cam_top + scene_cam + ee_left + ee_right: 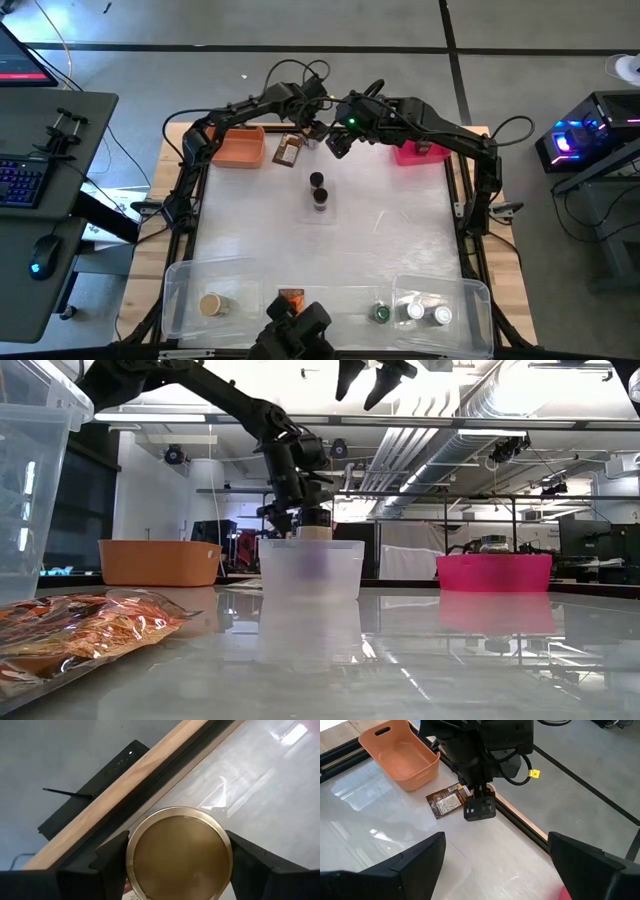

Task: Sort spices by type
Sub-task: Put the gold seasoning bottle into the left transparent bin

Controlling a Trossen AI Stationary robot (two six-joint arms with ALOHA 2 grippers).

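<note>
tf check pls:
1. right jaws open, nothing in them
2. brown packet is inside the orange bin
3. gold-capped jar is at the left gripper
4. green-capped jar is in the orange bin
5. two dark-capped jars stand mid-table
1. True. The right gripper has its jaws wide apart with nothing between them.
2. False. The brown packet lies flat on the table, beside the orange bin, not in it.
3. True. The gold-capped jar sits right at the left gripper.
4. False. The green-capped jar is beside a clear tub at the table's opposite edge.
5. True. Two dark-capped jars stand close together mid-table.
</note>
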